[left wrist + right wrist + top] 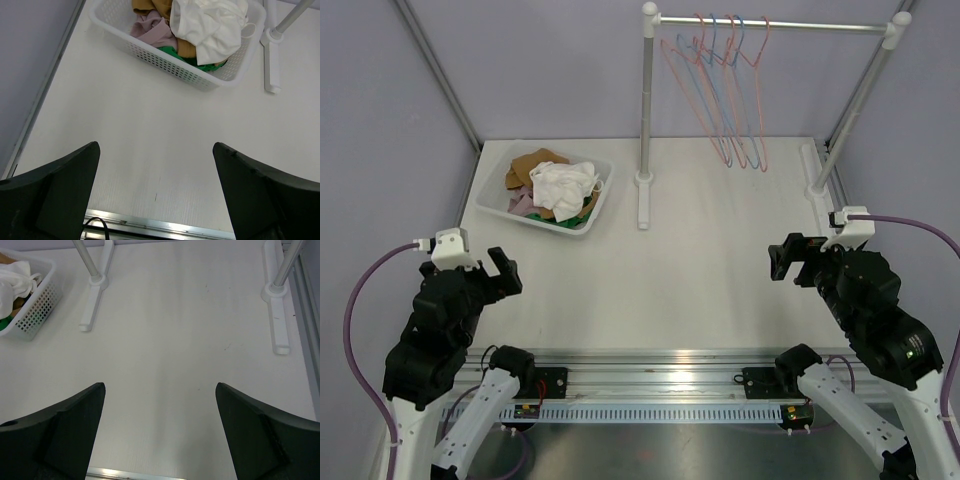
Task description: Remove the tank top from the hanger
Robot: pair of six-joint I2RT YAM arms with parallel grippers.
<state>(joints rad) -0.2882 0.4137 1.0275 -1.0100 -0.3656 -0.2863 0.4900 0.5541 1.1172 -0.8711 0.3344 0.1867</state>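
Landmark: the rack [647, 100], standing at the far side of the table [720, 240].
Hangers: a bunch of thin wire hangers [730, 95] hangs from the rack's top bar, toward its left end. All of them look bare, and no cloth shows on any.
Tank top: not on a hanger in any view. The basket [492, 203] to the left of the rack's left post holds a heap of clothes with a white garment [563, 183] on top. Whether that is the tank top cannot be told.
Left gripper [505, 272]: well to the near left of the rack, on the near side of the basket. Its fingers are spread wide with nothing between them, and bare table shows in the gap.
Right gripper [778, 262]: on the near side of the rack's right foot, jaws likewise wide apart and holding nothing.
Step in hand: judged as none under way. Both arms sit back, well apart from the rack, and the hangers carry no garment, so the removal looks finished rather than pending.
Next move: if a garment were hung, one arm would have to steady the hanger while the other draws the straps off. As things lie, no reach seems needed.
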